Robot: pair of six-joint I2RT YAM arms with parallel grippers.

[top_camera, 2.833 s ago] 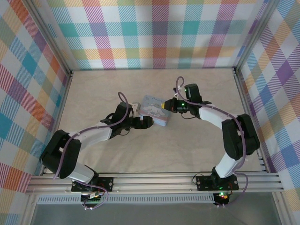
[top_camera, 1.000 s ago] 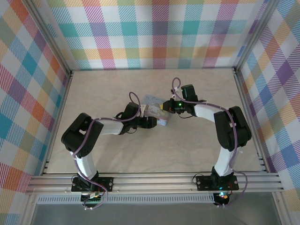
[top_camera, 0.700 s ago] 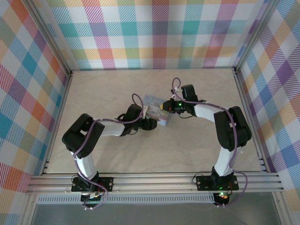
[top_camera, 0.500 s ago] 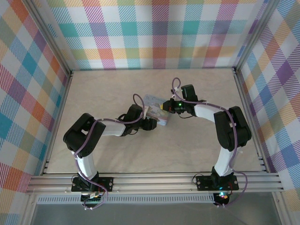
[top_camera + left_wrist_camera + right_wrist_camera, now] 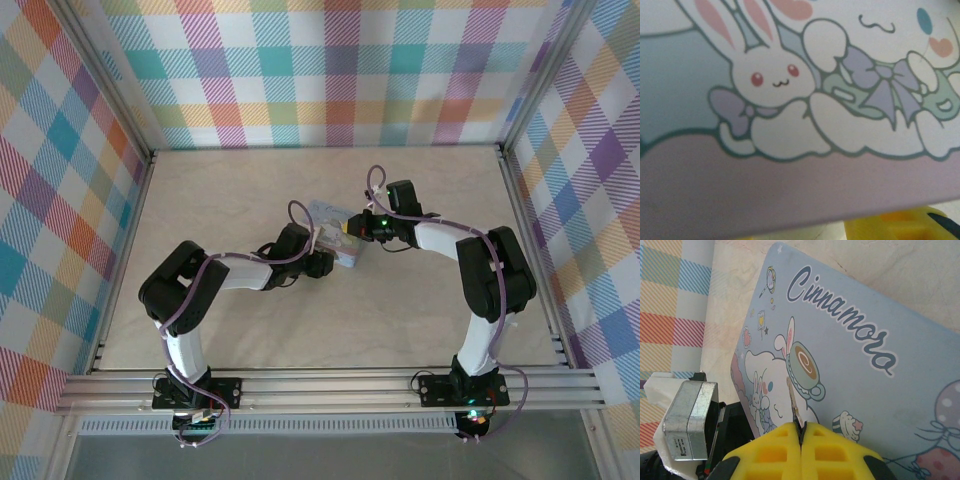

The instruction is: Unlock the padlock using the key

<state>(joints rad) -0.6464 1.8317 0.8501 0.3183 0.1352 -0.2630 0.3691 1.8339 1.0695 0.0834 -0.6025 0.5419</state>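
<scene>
Top view: the left end effector (image 5: 319,264) has been slid tighter against the light-blue, flat, cartoon-printed box (image 5: 335,240) mid-frame. Left wrist: its grip can't be told. Right wrist: the tiny silver-tipped key (image 5: 793,402) is pinched by the right end effector (image 5: 801,430), seen against the box's face. Insertion probably next.

One padlock (image 5: 334,243), one key (image 5: 793,402), two tools (image 5: 320,262) (image 5: 801,432)

The box (image 5: 855,355) was light blue, with a white bunny, a pink band and dark blue curly writing. The key (image 5: 793,402) was dull brownish grey. The right gripper (image 5: 801,430) had yellow fingers. The walls (image 5: 330,70) were checked pink, teal, orange and purple. The worktop (image 5: 400,310) was pale beige.
</scene>
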